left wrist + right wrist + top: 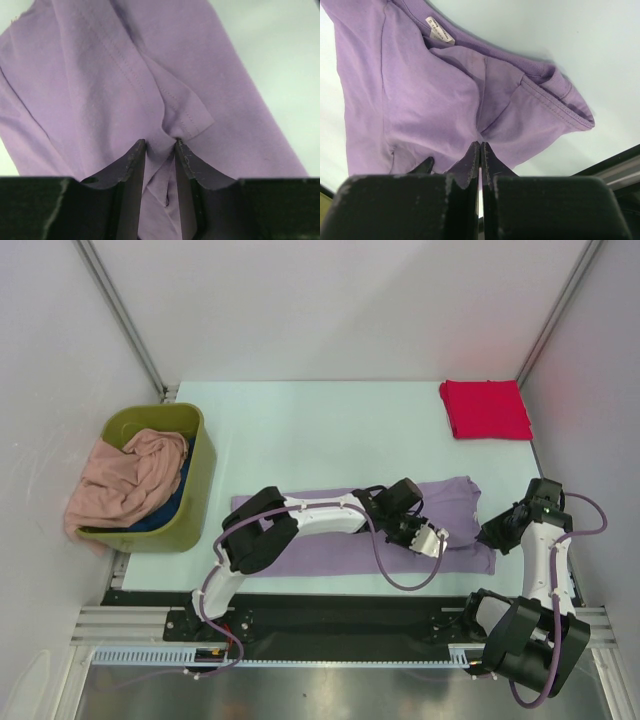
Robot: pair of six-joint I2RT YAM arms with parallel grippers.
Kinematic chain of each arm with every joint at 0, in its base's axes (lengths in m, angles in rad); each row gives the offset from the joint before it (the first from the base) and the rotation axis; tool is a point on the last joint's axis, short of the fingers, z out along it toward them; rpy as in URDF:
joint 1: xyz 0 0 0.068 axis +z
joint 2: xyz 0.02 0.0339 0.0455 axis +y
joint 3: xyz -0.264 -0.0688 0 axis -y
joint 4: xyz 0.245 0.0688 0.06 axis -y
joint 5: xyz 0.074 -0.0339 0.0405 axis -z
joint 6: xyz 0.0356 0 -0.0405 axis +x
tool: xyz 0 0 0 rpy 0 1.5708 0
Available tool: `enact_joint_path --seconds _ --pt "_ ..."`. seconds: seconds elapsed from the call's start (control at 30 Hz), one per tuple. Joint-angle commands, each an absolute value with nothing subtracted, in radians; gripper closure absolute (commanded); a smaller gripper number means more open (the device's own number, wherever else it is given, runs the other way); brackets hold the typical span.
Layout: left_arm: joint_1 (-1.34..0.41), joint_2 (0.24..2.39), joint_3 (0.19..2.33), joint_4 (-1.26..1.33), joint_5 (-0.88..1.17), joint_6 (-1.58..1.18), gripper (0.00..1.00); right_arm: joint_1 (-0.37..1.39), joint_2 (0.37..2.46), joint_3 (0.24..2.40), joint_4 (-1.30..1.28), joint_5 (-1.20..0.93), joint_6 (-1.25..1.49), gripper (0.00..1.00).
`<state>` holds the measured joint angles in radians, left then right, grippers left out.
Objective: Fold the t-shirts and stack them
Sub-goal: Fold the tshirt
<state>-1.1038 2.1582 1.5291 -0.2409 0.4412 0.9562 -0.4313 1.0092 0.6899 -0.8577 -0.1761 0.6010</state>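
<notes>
The lavender-purple t-shirt (310,552) lies partly folded in a long band across the near middle of the table. My left gripper (438,537) reaches over it to its right part; in the left wrist view (160,142) the jaws stand a little apart with a bunched fold of the shirt (100,75) lying between them. My right gripper (493,532) is at the shirt's right end; in the right wrist view (480,144) it is shut on the cloth (430,100) below the collar and label (440,31). The bright red t-shirt (487,408) lies folded at the back right.
The olive-green bin (205,480) stands at the left edge. The salmon-pink t-shirt (125,480) is draped over it, with the dark blue t-shirt (165,512) beneath. White walls enclose the table on three sides.
</notes>
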Motion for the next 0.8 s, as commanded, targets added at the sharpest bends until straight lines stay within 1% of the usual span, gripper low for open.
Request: enact_joint_path --seconds 0.0,0.13,0.2,0.23,0.27,0.33,0.4,0.47,0.5,0.53,0.57,0.67,0.77 --pt "-1.109 2.148 1.595 -0.325 0.538 0.943 0.64 -0.44 1.006 0.692 -0.838 -0.192 0.588 1.0" --pt "-1.106 2.141 1.618 -0.339 0.546 0.917 0.64 -0.445 1.006 0.693 -0.838 -0.195 0.586 1.0" --pt "-1.106 2.141 1.617 -0.298 0.528 0.894 0.68 -0.446 1.003 0.693 -0.838 -0.196 0.586 1.0" --pt "-1.106 2.144 1.611 -0.278 0.497 0.89 0.72 -0.448 1.003 0.693 -0.838 -0.196 0.586 1.0" --pt "-1.106 2.146 1.597 -0.258 0.482 0.89 0.75 -0.451 1.003 0.693 -0.838 -0.198 0.586 1.0" --pt "-1.106 2.151 1.589 -0.236 0.462 0.9 0.76 -0.453 1.002 0.695 -0.841 -0.199 0.583 1.0" --pt "-1.106 2.151 1.585 -0.252 0.466 0.917 0.76 -0.454 1.002 0.695 -0.839 -0.199 0.581 1.0" --pt "-1.104 2.148 1.589 -0.271 0.475 0.919 0.73 -0.454 1.003 0.693 -0.838 -0.201 0.583 1.0" --pt "-1.104 2.146 1.594 -0.281 0.482 0.917 0.71 -0.454 1.003 0.693 -0.836 -0.202 0.583 1.0" --pt "-1.106 2.145 1.601 -0.293 0.491 0.914 0.66 -0.454 1.005 0.693 -0.835 -0.204 0.581 1.0" --pt "-1.104 2.141 1.621 -0.314 0.52 0.899 0.65 -0.454 1.008 0.693 -0.833 -0.204 0.58 1.0" --pt "-1.1 2.141 1.658 -0.299 0.56 0.807 0.65 -0.457 1.006 0.693 -0.831 -0.206 0.581 1.0" --pt "-1.098 2.151 1.666 -0.244 0.525 0.744 0.66 -0.462 1.005 0.693 -0.831 -0.209 0.578 1.0"
